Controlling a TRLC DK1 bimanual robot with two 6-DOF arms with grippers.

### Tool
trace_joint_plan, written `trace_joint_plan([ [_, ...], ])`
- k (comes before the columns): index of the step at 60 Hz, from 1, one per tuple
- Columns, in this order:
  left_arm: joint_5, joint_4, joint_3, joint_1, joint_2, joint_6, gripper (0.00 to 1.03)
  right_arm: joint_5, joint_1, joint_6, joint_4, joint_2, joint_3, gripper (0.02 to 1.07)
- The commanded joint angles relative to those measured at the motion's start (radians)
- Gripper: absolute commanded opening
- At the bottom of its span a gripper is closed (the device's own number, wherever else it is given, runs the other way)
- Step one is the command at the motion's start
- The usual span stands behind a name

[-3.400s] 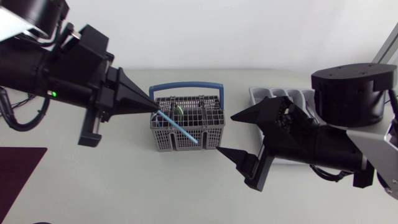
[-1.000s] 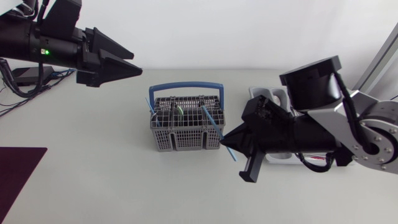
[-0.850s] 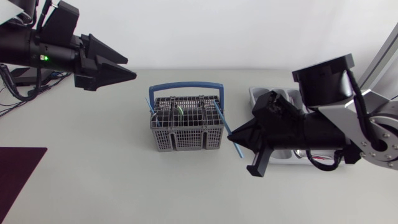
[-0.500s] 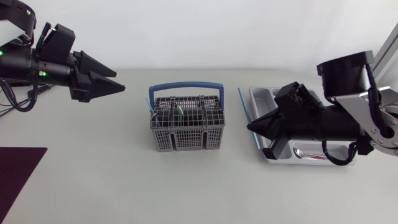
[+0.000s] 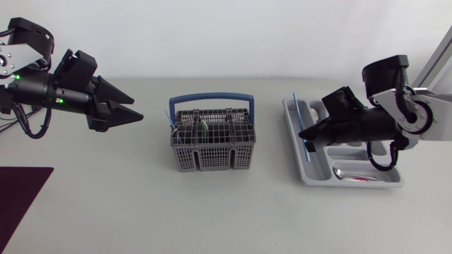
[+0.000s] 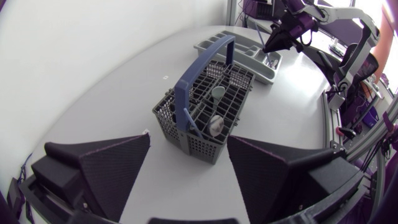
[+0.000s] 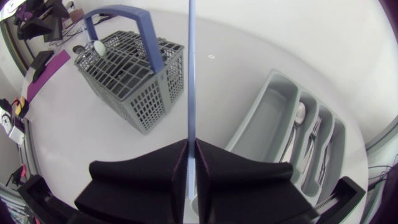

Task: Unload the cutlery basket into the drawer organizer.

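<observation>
The pale tabletop (image 5: 141, 204) carries everything, with the left arm (image 5: 42, 92) coming in at one side and the right arm (image 5: 395, 113) at the other. The grey drawer organizer (image 5: 353, 182) lies on the right side of the tabletop, under the right arm's front end, its long compartments side by side. The grey wire cutlery basket (image 5: 212, 137) stands upright at the middle, well apart from the organizer, with its blue handle (image 5: 210, 99) arching over it. The left tool (image 5: 138, 109) hangs off to the basket's left, pointing toward it, its two fingers spread wide with nothing between them; in the left wrist view the basket sits ahead of the gap, clear of both fingers. The right tool (image 5: 305, 135) is closed on a long thin light-blue stick (image 5: 299, 116), pinching it from both sides near one end. From the tool the stick runs straight out ahead of the fingertips, and in the head view it lies above the organizer's basket-side compartment. A spoon (image 7: 300, 112) and a fork (image 7: 314, 130) rest in the organizer's farther compartments. Inside the basket a spoon (image 6: 216, 124) stands bowl-up, and another thin blue stick (image 5: 170, 118) leans out at its left corner.
</observation>
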Motion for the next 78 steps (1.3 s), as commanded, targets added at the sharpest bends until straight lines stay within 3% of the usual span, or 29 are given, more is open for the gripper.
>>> trace_joint_plan([
  [1, -0.001, 0.009, -0.022, 0.009, 0.027, 0.029, 0.98, 0.037, -0.021, 0.057, 0.006, 0.071, 0.054, 0.08],
  [22, -0.03, 0.037, -0.026, -0.039, 0.05, 0.021, 0.98, 0.241, -0.039, 0.201, -0.055, 0.289, 0.183, 0.08],
  [54, -0.079, 0.053, -0.022, -0.123, 0.042, -0.013, 0.98, 0.27, -0.077, 0.379, -0.17, 0.496, 0.327, 0.08],
  [61, -0.114, 0.093, -0.029, -0.151, 0.051, -0.034, 0.98, 0.261, -0.077, 0.376, -0.192, 0.515, 0.342, 0.27],
  [71, -0.165, 0.17, -0.039, -0.198, 0.069, -0.086, 0.98, 0.258, -0.07, 0.373, -0.193, 0.502, 0.333, 0.71],
  [78, -0.205, 0.21, -0.031, -0.22, 0.086, -0.129, 0.98, 0.258, -0.062, 0.368, -0.192, 0.467, 0.318, 0.85],
])
